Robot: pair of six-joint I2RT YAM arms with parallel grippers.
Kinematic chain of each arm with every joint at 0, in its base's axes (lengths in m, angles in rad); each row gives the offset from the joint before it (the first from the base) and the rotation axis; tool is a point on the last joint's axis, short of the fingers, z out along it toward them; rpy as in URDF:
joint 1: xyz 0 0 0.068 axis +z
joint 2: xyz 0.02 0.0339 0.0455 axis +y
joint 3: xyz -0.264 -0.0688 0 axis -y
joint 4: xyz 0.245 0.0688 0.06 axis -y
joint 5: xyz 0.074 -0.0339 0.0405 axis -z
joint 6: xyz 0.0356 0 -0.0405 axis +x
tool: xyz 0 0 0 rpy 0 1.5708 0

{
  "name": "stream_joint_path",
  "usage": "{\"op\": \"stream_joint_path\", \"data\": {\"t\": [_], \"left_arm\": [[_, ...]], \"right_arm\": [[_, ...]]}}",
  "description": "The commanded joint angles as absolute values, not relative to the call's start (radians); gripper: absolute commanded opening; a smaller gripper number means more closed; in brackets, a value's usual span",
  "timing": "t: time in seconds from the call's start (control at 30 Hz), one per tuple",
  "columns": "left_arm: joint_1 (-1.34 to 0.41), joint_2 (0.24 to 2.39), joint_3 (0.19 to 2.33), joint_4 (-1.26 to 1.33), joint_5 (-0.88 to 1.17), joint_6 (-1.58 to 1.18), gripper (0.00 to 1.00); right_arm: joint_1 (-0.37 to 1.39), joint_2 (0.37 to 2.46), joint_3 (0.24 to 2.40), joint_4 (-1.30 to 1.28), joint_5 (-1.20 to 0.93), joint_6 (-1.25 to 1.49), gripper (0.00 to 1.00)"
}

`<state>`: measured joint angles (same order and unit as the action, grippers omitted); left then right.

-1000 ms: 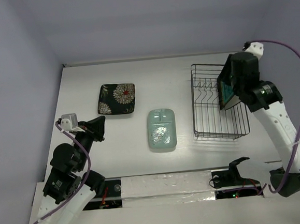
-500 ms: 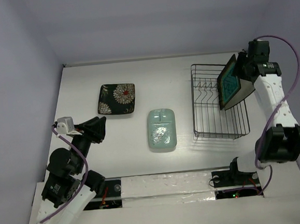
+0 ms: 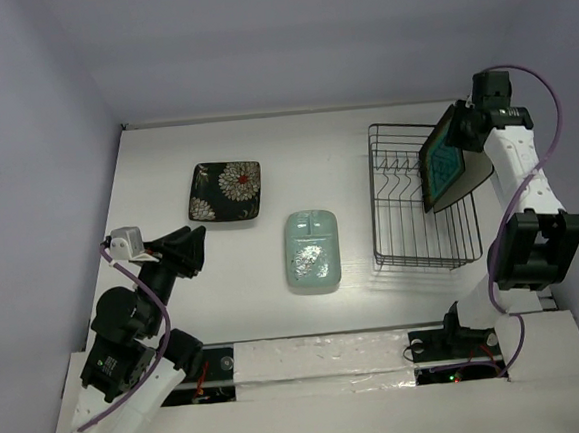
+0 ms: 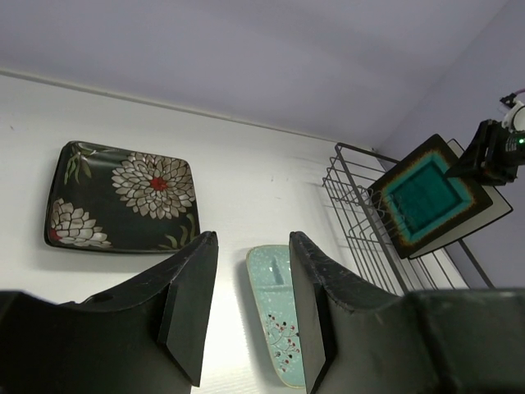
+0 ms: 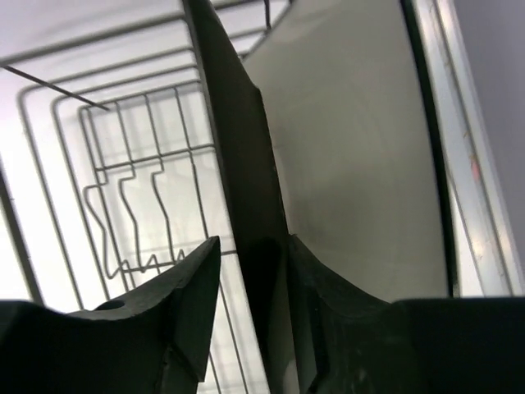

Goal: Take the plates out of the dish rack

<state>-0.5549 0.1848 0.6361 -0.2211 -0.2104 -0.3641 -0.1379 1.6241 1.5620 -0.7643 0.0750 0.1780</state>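
Ana: Right gripper (image 5: pixel 253 246) is at the top rim of the teal plate (image 3: pixel 444 164), its fingers (image 5: pixel 180 320) straddling the edge. Jaws are apart, with a gap showing on the rack side, so I'd call it not yet pinched.
Raj: Where's the plate sitting?
Ana: In the dish rack (image 3: pixel 417 237), right end, tilted and leaning back on the cream-white plate (image 5: pixel 353 164). Both lean out past the rack's right rim.
Raj: Rest?
Ana: Black floral plate (image 3: pixel 225 191) and mint speckled plate (image 3: pixel 312 250) lie flat on the table (image 3: pixel 165 166), well apart from the rack. So 2 of 4 are out, by my read. Left gripper (image 4: pixel 253 246) hovers over the table near them, jaws apart, nothing between.
Raj: Failure modes?
Ana: 3 I'd watch.
1: the hold is on a thin glazed rim near a corner, so the plate could pivot or slip out on the lift.
2: teal touches cream, so rubbing on the way up could tip cream over the rim.
3: teal's lower edge sits down among the prongs (image 5: pixel 135 205). I can't see how it's seated. A slanted pull could hook a wire and haul the rack along.
Raj: Fix?
Ana: Close firmly, then pull slowly along the plate's own plane until it's clear of the prongs.
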Motion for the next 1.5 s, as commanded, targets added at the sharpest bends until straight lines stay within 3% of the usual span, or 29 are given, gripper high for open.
{"op": "stream_joint_path", "data": {"t": [0.0, 0.1, 0.13, 0.2, 0.3, 0.57, 0.77, 0.83, 0.9, 1.27, 1.47], "left_arm": [[-0.560, 0.181, 0.632, -0.166, -0.207, -0.350, 0.37], [-0.560, 0.186, 0.632, -0.166, -0.207, -0.350, 0.38], [-0.560, 0.187, 0.634, -0.166, -0.207, -0.347, 0.38], [-0.560, 0.189, 0.632, -0.166, -0.207, -0.348, 0.38], [-0.560, 0.187, 0.634, -0.169, -0.207, -0.350, 0.38], [-0.560, 0.195, 0.634, -0.167, -0.207, -0.347, 0.38], [-0.560, 0.198, 0.634, -0.167, -0.207, -0.347, 0.38], [-0.560, 0.198, 0.634, -0.167, -0.207, -0.347, 0.38], [-0.560, 0.207, 0.632, -0.166, -0.207, -0.347, 0.38], [-0.560, 0.212, 0.632, -0.169, -0.207, -0.350, 0.38], [-0.560, 0.241, 0.634, -0.167, -0.207, -0.350, 0.38]], "right_arm": [[-0.138, 1.586, 1.666, -0.778, 0.093, 0.134, 0.42], [-0.138, 1.565, 1.695, -0.799, 0.129, 0.112, 0.27], [-0.138, 1.563, 1.698, -0.802, 0.133, 0.109, 0.26], [-0.138, 1.568, 1.700, -0.808, 0.143, 0.109, 0.28], [-0.138, 1.588, 1.684, -0.815, 0.163, 0.109, 0.42], [-0.138, 1.664, 1.674, -0.825, 0.146, 0.113, 0.43], [-0.126, 1.674, 1.698, -0.845, 0.175, 0.106, 0.27], [-0.117, 1.664, 1.710, -0.867, 0.234, 0.100, 0.07], [-0.094, 1.651, 1.729, -0.877, 0.279, 0.095, 0.00], [-0.003, 1.566, 1.795, -0.884, 0.426, 0.068, 0.00], [0.110, 1.520, 1.795, -0.862, 0.626, 0.012, 0.00]]}}
